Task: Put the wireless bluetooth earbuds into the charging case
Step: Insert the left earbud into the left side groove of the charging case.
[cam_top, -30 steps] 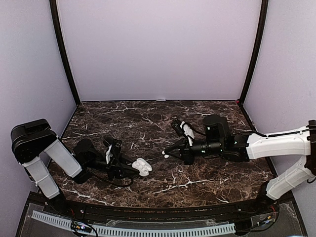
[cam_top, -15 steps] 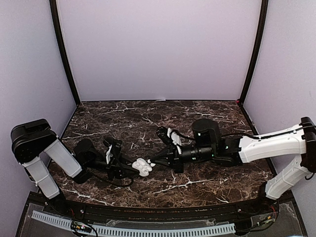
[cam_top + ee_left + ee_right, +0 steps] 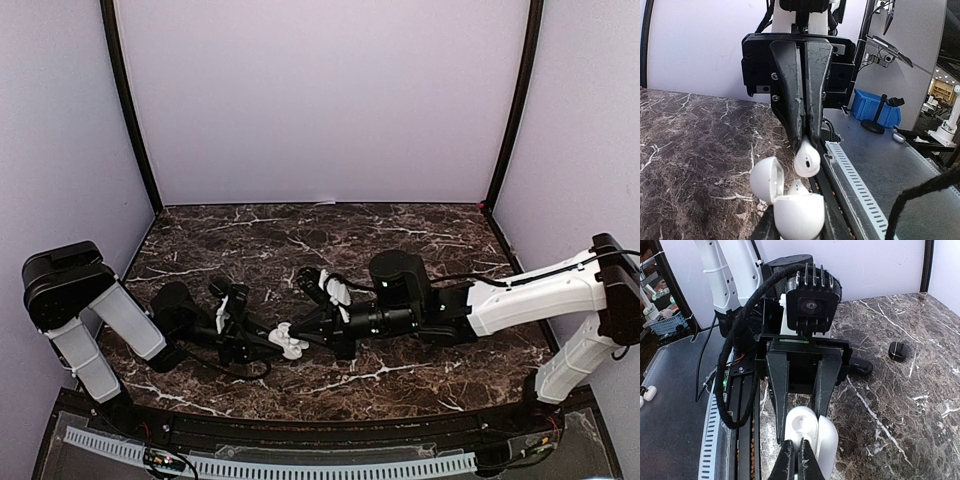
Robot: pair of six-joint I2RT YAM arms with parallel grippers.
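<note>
left tool (image 3: 272,341) clamped on open white charging case (image 3: 795,217), centre-left of worktop (image 3: 690,130), lid (image 3: 766,179) flipped up, right tool (image 3: 806,141) pinching 1 white earbud (image 3: 806,161) by its stem, just above case mouth, possibly a second bud (image 3: 798,188) already seated inside

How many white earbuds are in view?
2. One earbud pinched in the right gripper above the open case; second earbud seated inside it. Others may be hidden.
</note>
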